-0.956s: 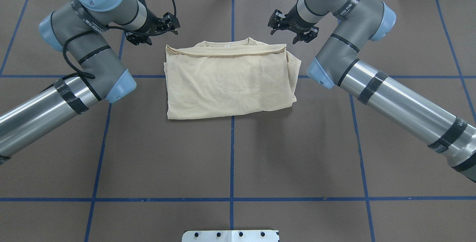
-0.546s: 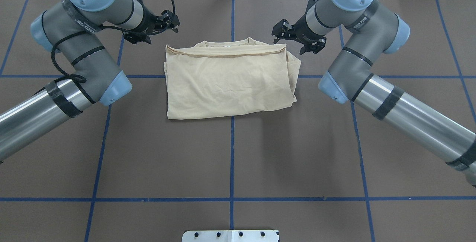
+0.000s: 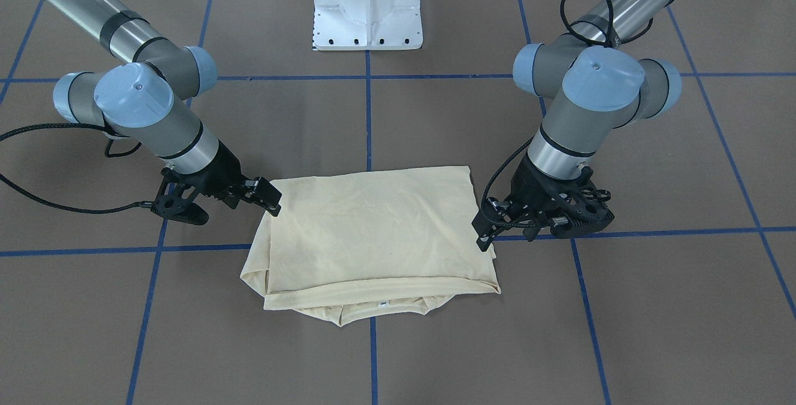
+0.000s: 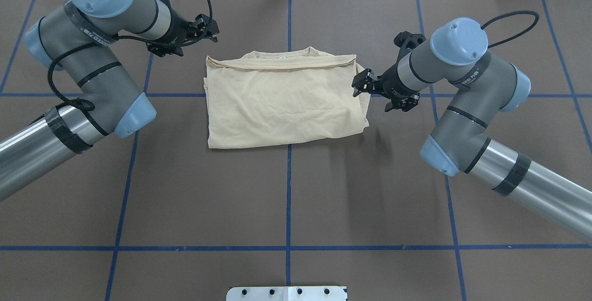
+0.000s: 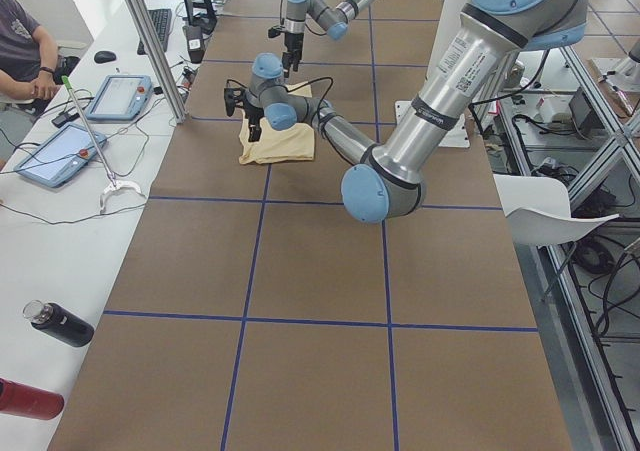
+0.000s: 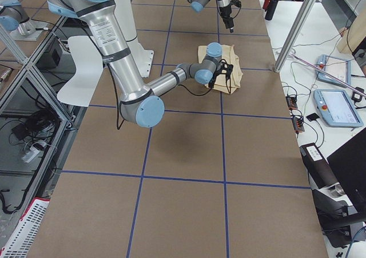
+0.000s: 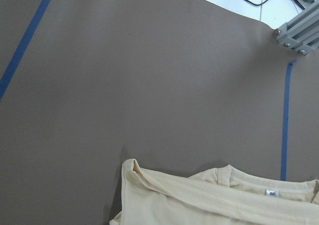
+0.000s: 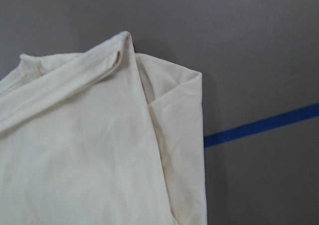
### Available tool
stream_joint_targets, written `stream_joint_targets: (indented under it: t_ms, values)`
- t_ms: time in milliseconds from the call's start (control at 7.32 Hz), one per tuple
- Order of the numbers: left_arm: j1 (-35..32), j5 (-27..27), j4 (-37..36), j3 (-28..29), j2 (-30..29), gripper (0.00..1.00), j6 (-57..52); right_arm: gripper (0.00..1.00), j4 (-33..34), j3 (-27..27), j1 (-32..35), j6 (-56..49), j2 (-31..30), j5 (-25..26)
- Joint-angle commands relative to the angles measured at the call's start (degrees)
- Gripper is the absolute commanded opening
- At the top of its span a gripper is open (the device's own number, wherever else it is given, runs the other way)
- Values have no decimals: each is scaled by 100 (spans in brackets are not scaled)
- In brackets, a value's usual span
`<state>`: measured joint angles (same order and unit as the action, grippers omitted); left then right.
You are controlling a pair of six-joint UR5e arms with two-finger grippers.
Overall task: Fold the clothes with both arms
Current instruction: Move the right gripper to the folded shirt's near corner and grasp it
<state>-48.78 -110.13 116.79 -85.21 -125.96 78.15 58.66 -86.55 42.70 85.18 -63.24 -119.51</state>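
Cream, thin, wrinkled T-shirt lies folded into a rectangle; left hand and right hand both gape empty.

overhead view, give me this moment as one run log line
T-shirt: folded, flat on table | left gripper: open, beside collar corner, off cloth | right gripper: open, at shirt's side edge, nothing held

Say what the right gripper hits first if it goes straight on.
Most likely the T-shirt: the right gripper aims at its folded edge on that side, with nothing between. Its height above the cloth is unclear.
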Motion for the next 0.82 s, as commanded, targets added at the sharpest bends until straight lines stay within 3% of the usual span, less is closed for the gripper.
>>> stream_joint_targets:
  t_ms: [0,546,683]
  values:
    - [18,105,-321,-258,-42,100,-1,100,23,6,-244,25,-110,7]
    - [18,185,-473,-364,-16,100,-1,96,40,33,-482,25,31,33]
    - [35,185,-473,-364,2,99,-1,90,49,42,-482,34,83,33]
